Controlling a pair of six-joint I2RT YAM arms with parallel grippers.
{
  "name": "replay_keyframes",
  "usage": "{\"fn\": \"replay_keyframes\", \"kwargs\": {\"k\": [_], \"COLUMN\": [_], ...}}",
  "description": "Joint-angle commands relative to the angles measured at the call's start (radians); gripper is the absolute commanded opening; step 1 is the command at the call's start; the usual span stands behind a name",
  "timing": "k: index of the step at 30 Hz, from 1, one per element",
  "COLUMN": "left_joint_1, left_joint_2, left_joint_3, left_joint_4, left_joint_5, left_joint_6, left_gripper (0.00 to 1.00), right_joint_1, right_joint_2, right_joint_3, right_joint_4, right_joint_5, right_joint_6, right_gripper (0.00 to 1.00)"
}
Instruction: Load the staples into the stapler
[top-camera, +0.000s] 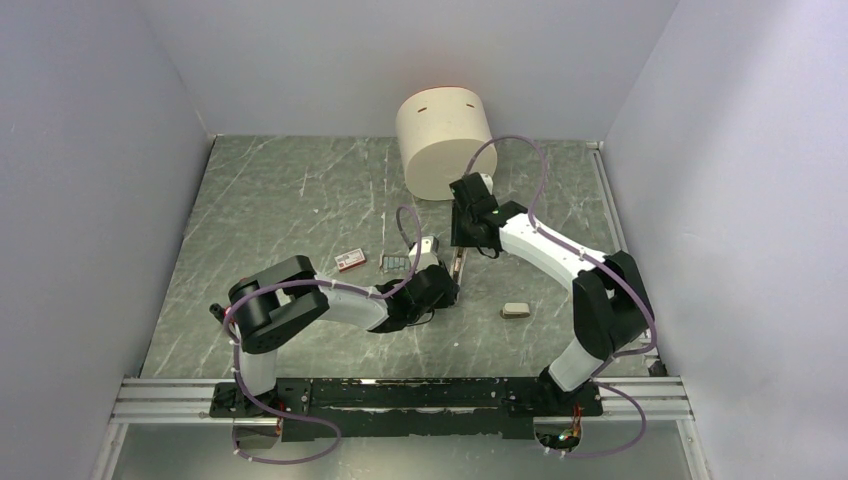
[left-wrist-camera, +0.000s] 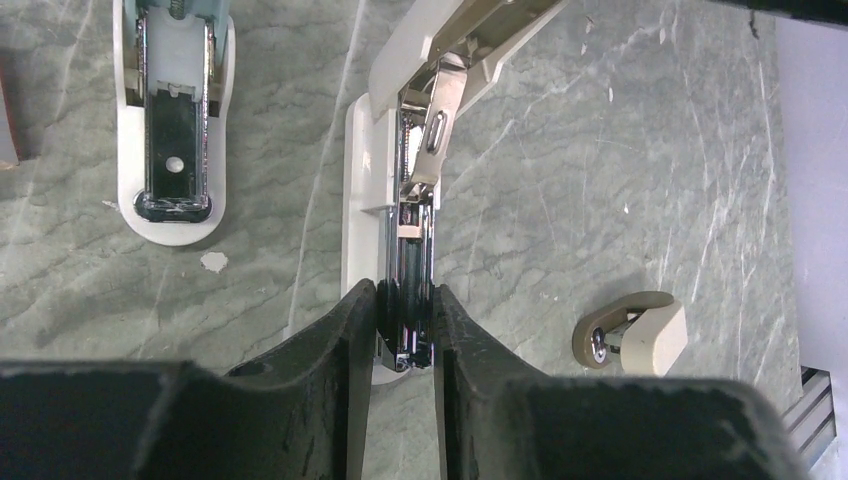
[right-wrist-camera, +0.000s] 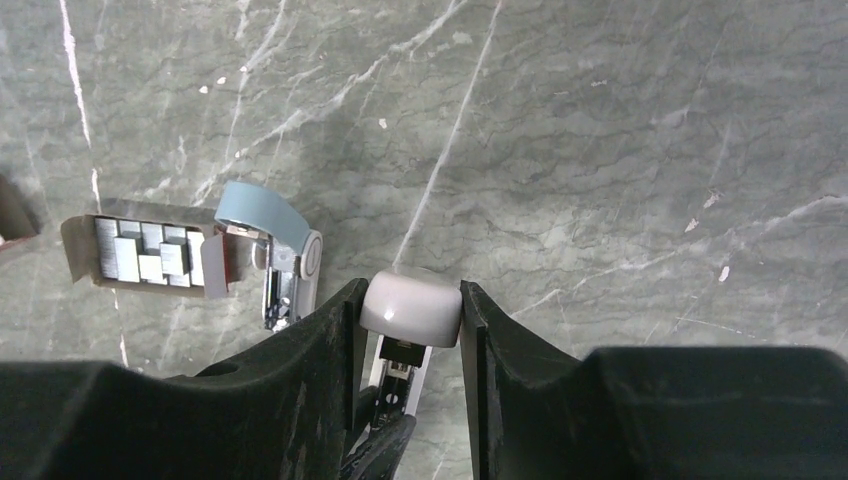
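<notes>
The white stapler (left-wrist-camera: 357, 170) lies open on the table, its lid (left-wrist-camera: 455, 35) swung up. My left gripper (left-wrist-camera: 405, 300) is shut on the near end of its shiny metal rail (left-wrist-camera: 412, 255). My right gripper (right-wrist-camera: 410, 296) is closed on the rounded end of the raised lid (right-wrist-camera: 410, 308), with both fingers touching it. From above, the two grippers meet at the stapler (top-camera: 458, 268) in mid-table. The staples show as grey ridged blocks in an open tray (right-wrist-camera: 150, 250), left of my right gripper. The red-and-white box (top-camera: 351, 260) lies further left.
A pale blue stapler piece (left-wrist-camera: 170, 110) lies open just left of the white stapler. A short beige piece (left-wrist-camera: 630, 335) rests to the right. A large cream cylinder (top-camera: 443, 143) stands at the back. Grey walls enclose the table on three sides.
</notes>
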Motion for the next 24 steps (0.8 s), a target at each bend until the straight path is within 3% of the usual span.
{"fn": "replay_keyframes", "kwargs": {"k": [1,8,24], "left_joint_1": [-0.028,-0.028,-0.028], "left_joint_2": [0.005,0.010,-0.015], "left_joint_3": [-0.016,-0.008,0.055], "left_joint_4": [-0.158,-0.162,-0.219], "left_joint_5": [0.009,0.012,-0.008], "left_joint_6": [0.004,0.011,0.043], "left_gripper": [0.29,0.33,0.56], "right_joint_1": [-0.008,-0.008,-0.008], "right_joint_2": [0.043,0.045,-0.044], "right_joint_3": [-0.015,-0.004,-0.039], "right_joint_4": [-0.050,-0.055,-0.055], "right_joint_5": [0.065,0.056,-0.044], "right_joint_6": [0.008,0.015,0.006], "right_gripper": [0.41,0.45,0.54]}}
